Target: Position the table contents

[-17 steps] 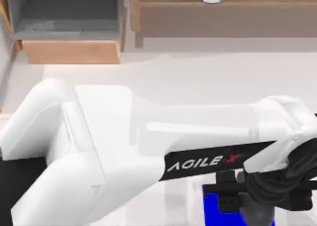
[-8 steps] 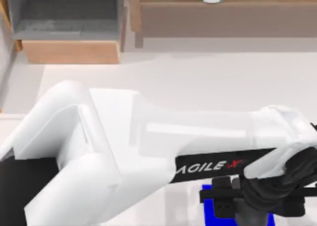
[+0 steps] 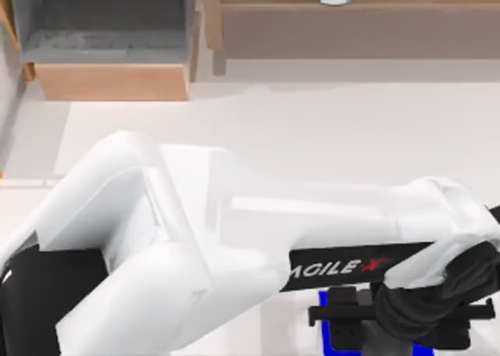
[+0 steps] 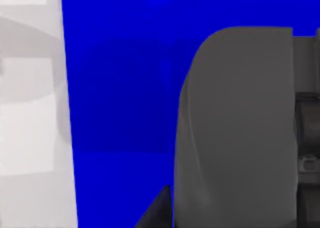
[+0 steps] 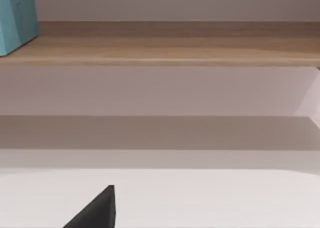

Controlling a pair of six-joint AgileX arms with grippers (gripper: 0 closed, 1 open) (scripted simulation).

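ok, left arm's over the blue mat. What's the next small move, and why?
Probably a slow, straight descent of the left pincer toward the blue mat. The top view puts it above the mat, at the table's right. The left wrist view shows a dark grey shape, likely the mouse, close over blue. Whether it is gripped is unclear, so go gently.

White table (image 3: 351,137), blue mat (image 3: 328,325) lying flat near its front-right edge

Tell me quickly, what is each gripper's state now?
Left gripper: over the blue mat; cannot be told.
Right gripper: cannot be told.
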